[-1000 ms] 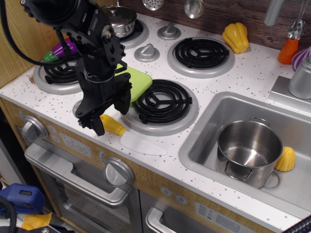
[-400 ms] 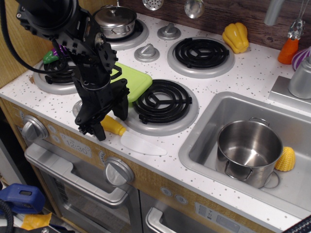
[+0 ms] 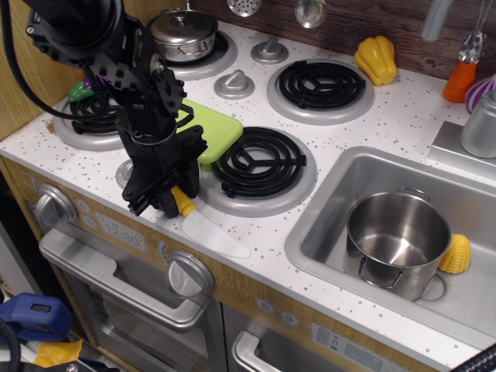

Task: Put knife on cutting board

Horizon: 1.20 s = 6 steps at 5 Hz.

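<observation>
The knife [image 3: 213, 234] lies at the counter's front edge, its white blade flat on the counter and pointing down-right. Its yellow-orange handle [image 3: 184, 203] sits between my fingers, mostly hidden. My gripper [image 3: 172, 203] points down and its black fingers are closed in on the handle. The lime-green cutting board [image 3: 218, 129] lies flat just behind the gripper, between the left burner and the front middle burner [image 3: 260, 163]. My arm covers the board's left part.
A lidded steel pot [image 3: 184, 32] stands on the back left burner. A purple and green toy vegetable [image 3: 84, 87] lies at the left. A yellow pepper [image 3: 376, 58] is at the back. The sink [image 3: 325, 203] on the right holds a steel pot [image 3: 397, 236] and a corn cob [image 3: 456, 254].
My fingers have come together around the knife's handle. The knife has shifted left and turned, its blade now pointing more steeply down-right.
</observation>
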Each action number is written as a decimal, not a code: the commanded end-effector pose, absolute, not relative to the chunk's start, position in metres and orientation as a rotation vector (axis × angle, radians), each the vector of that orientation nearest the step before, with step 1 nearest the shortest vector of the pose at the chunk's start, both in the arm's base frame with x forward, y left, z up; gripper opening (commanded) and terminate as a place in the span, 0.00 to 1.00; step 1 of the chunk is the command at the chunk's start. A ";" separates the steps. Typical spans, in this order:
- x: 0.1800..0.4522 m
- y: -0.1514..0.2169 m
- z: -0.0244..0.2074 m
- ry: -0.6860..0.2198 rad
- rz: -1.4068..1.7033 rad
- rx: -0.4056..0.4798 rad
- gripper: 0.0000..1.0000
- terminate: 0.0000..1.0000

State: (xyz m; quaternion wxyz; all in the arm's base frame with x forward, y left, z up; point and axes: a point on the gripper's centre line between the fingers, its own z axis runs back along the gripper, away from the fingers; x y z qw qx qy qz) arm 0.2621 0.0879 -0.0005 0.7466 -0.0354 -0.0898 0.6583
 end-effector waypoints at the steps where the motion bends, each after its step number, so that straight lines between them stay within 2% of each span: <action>1: 0.263 0.096 0.030 -0.266 1.457 -0.022 0.00 0.00; 3: 0.286 0.117 0.077 -0.405 1.487 0.030 0.00 0.00; 4: 0.311 0.132 0.088 -0.428 1.493 0.004 0.00 0.00; 6: 0.342 0.149 0.084 -0.444 1.470 -0.057 0.00 0.00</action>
